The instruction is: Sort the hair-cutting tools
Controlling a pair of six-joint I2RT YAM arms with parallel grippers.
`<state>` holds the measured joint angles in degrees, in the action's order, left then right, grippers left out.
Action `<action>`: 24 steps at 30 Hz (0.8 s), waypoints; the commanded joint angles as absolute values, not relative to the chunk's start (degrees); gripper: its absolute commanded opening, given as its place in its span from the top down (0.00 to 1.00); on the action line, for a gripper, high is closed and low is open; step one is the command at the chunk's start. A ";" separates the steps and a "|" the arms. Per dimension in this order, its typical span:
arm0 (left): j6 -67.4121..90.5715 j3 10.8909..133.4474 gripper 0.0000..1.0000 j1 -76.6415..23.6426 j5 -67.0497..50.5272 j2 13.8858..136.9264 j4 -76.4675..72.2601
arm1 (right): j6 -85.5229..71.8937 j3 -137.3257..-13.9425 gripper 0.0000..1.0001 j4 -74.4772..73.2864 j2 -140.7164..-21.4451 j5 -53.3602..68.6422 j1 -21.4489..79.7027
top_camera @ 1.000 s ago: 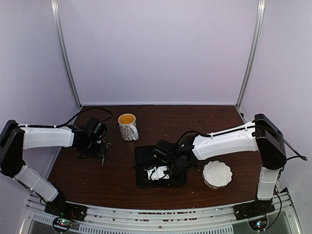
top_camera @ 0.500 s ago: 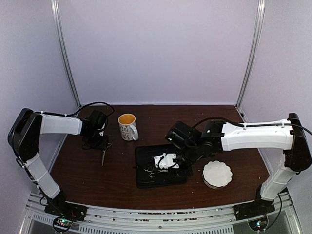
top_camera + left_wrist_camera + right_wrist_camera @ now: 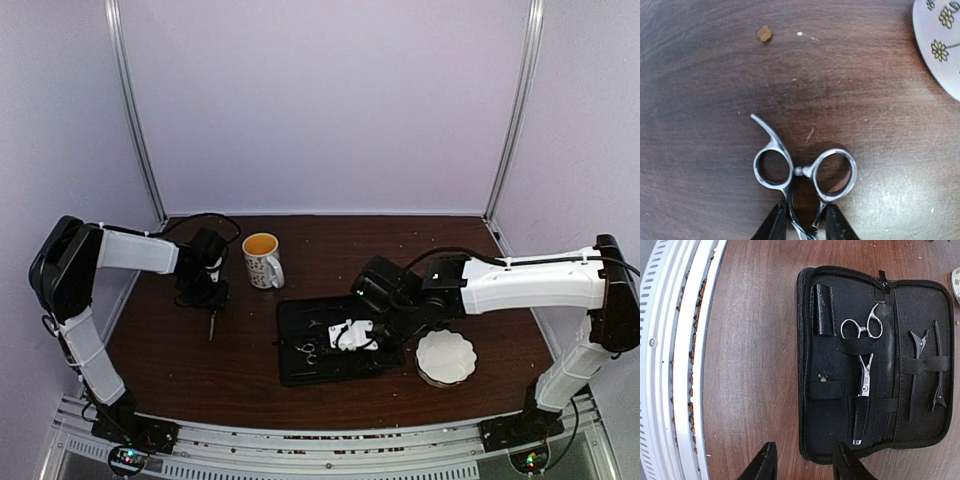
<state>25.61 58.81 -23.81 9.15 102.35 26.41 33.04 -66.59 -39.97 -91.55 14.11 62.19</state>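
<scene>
The dark wooden table (image 3: 240, 385) shows bare wood along its far half and in a wide strip between the two arms. At its near edge runs a slotted metal rail (image 3: 685, 360), with a band of open wood between it and the black zip case (image 3: 810, 365). The case lies unzipped and flat near the table's middle, toward the front, with its right side just beside a white scalloped dish (image 3: 446, 357). A patterned mug (image 3: 262, 262) stands upright behind and to the left of the case. One pair of silver scissors (image 3: 866, 365) sits strapped in the case's middle panel, ring handles toward the zip's end. A first black clip (image 3: 914, 390) and a second black clip (image 3: 938, 387) lie side by side under an elastic band in the outer panel. The right gripper (image 3: 805, 445) hangs above the case's edge with fingers spread and nothing between them. The other scissors (image 3: 799, 171) lie flat on the wood left of the mug, well apart from the case. The left gripper (image 3: 806, 206) is lowered over them, fingers partly apart on either side of the shanks just behind the rings. Whether they press the metal cannot be told.
</scene>
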 commanded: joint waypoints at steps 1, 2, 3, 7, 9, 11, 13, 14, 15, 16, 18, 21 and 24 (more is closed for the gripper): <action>26.76 57.25 0.73 -23.51 6.71 103.12 25.23 | 32.69 -66.85 0.61 -38.92 -90.53 14.58 61.86; 26.72 56.99 0.75 -23.53 6.12 103.25 25.15 | 32.69 -66.90 0.61 -38.95 -90.56 14.55 61.79; 26.79 56.65 0.76 -23.50 5.51 103.27 25.07 | 32.69 -66.89 0.61 -38.91 -90.53 14.51 61.81; 26.92 54.63 0.79 -23.62 4.68 102.36 25.25 | 32.70 -66.88 0.61 -39.02 -90.24 13.95 61.75; 27.47 53.44 0.77 -23.71 5.26 101.47 26.14 | 32.80 -66.73 0.61 -39.03 -90.02 13.73 61.75; 28.06 51.99 0.69 -23.75 6.41 100.18 26.85 | 32.78 -66.71 0.61 -38.85 -89.84 13.67 61.65; 28.76 50.65 0.68 -23.90 7.28 98.97 27.06 | 32.87 -66.69 0.61 -38.80 -89.83 13.61 61.63; 29.12 50.14 0.68 -23.88 7.49 98.53 27.06 | 32.91 -66.82 0.61 -38.83 -89.85 13.61 61.67; 29.56 49.84 0.69 -23.90 7.79 98.18 27.50 | 32.88 -67.00 0.61 -38.89 -90.02 13.67 61.62; 29.90 49.45 0.69 -24.03 7.97 97.74 27.65 | 32.87 -67.20 0.61 -39.00 -90.18 13.79 61.68; 30.60 48.79 0.69 -24.48 7.91 97.04 27.62 | 32.89 -67.44 0.61 -39.09 -90.31 14.09 61.62; 29.78 48.64 0.76 -25.32 6.00 97.19 27.24 | 32.98 -67.44 0.61 -39.10 -90.46 14.25 61.70; 28.59 48.78 0.85 -25.55 3.58 97.43 27.63 | 32.96 -67.52 0.61 -39.20 -90.38 14.19 61.69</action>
<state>29.04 50.57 -24.71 8.05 96.31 23.11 33.06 -66.61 -39.22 -91.50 14.13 61.93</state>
